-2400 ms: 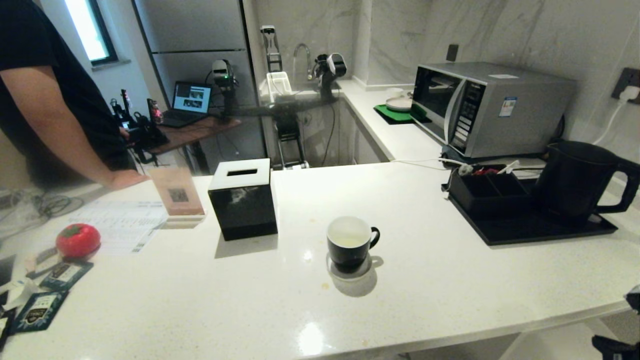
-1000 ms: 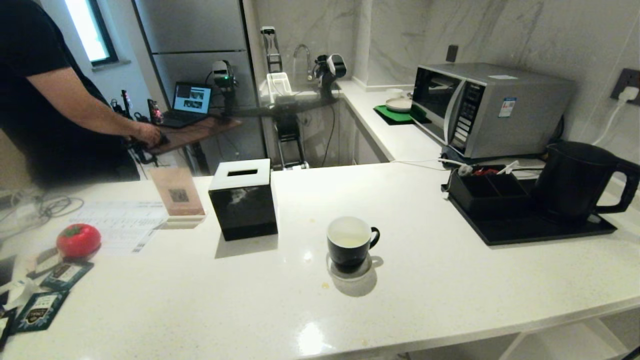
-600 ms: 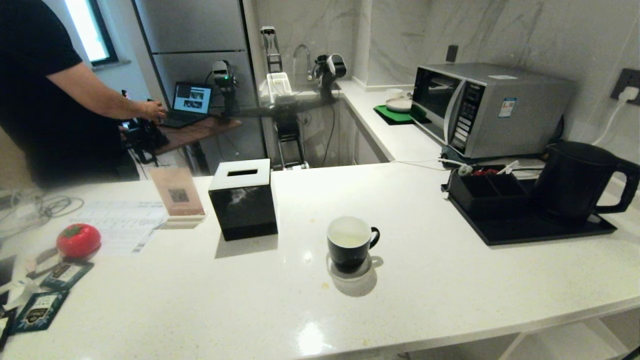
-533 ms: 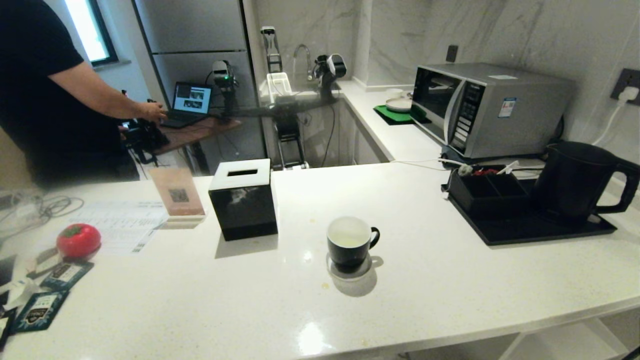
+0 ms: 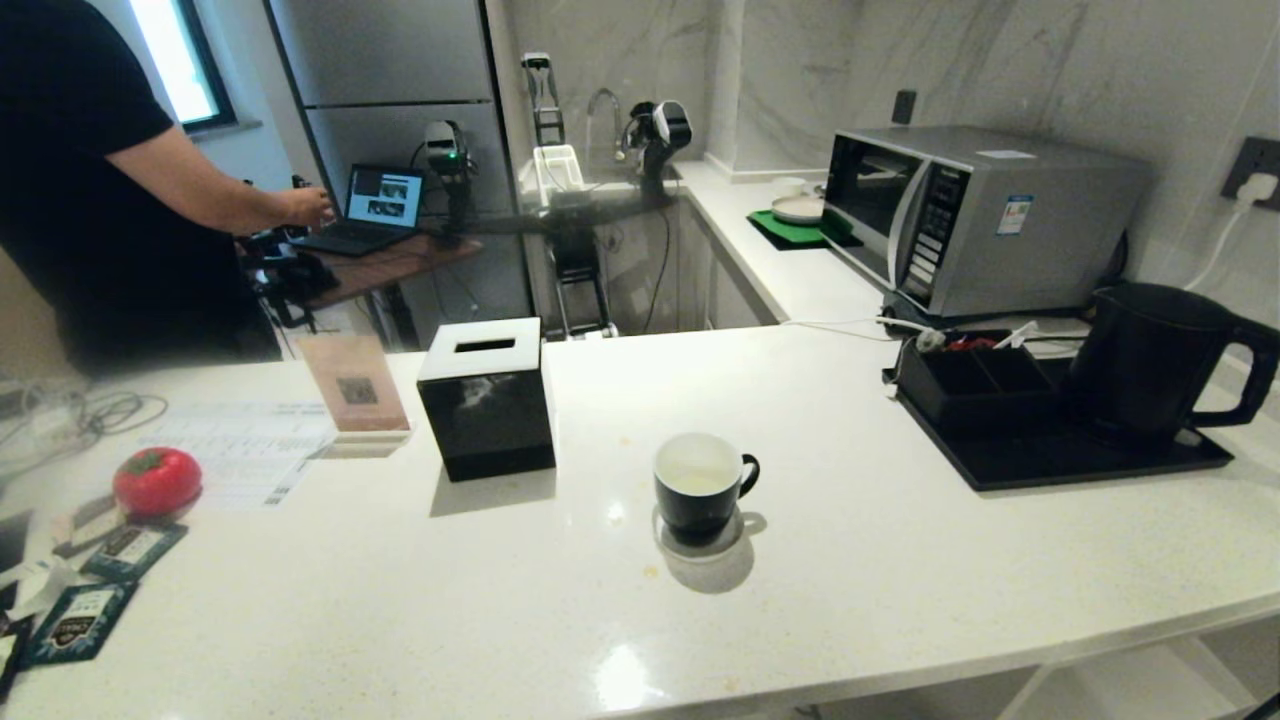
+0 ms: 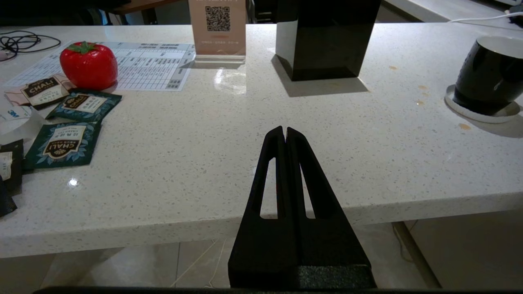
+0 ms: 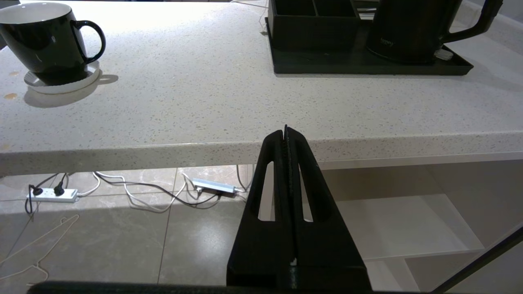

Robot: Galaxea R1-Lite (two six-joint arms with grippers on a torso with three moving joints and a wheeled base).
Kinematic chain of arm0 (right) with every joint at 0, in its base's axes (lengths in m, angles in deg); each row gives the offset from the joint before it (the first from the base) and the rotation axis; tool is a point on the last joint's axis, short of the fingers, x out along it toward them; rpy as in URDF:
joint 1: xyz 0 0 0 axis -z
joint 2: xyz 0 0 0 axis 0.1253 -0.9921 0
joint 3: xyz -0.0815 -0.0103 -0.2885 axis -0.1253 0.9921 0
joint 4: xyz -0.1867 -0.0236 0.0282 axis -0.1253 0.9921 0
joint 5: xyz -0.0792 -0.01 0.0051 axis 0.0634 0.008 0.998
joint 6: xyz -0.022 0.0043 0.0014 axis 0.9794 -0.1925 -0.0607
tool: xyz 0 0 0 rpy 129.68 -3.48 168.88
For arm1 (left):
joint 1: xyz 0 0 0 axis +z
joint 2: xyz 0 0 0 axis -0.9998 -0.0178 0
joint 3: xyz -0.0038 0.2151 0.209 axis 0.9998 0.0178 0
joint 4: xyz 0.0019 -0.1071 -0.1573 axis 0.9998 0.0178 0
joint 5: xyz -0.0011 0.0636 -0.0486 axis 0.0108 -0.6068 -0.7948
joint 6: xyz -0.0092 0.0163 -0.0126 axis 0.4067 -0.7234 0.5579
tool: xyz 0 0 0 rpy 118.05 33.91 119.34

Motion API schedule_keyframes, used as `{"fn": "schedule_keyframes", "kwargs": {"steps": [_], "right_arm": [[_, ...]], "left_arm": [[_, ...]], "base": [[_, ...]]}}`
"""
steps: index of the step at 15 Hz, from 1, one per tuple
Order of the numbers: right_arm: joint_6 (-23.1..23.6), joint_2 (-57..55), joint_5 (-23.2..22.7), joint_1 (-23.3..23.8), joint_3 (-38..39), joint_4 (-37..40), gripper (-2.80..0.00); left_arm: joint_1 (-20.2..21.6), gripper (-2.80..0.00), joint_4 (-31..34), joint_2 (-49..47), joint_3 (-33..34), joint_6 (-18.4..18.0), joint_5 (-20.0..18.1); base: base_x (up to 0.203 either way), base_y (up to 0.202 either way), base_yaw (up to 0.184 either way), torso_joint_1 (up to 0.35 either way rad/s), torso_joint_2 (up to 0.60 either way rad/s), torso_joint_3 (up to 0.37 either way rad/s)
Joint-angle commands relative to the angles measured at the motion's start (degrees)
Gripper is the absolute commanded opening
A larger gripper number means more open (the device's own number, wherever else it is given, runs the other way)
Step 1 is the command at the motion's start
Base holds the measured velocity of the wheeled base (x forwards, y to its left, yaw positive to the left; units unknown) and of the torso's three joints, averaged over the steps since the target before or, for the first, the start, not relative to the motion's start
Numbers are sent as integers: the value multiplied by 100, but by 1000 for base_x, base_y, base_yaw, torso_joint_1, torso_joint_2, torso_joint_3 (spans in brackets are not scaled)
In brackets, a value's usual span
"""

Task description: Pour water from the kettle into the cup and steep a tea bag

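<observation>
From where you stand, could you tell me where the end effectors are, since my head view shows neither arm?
Observer: The left end effector is shut and empty, held off the near edge of the counter.
Operator: Thank you. And the right one?
Observer: The right end effector is shut too, low before the counter edge, with the kettle ahead on its tray.
Operator: Can you read the sachets at my far left?
Observer: Yes, the teal sachets are printed CHALI.
</observation>
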Motion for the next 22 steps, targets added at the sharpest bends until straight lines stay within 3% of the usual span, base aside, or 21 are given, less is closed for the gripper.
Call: {"fn": "schedule_keyframes", "kwargs": {"steps": [1, 22], "right_arm": [[1, -19, -2, -2, 0, 2, -280], [1, -19, -2, -2, 0, 2, -280]], "left_arm": [[0, -280, -2, -9, 0, 6, 4], [0, -280, -2, -9, 0, 6, 4]], "base": [[0, 0, 0, 0, 0, 0], [0, 0, 0, 0, 0, 0]]}}
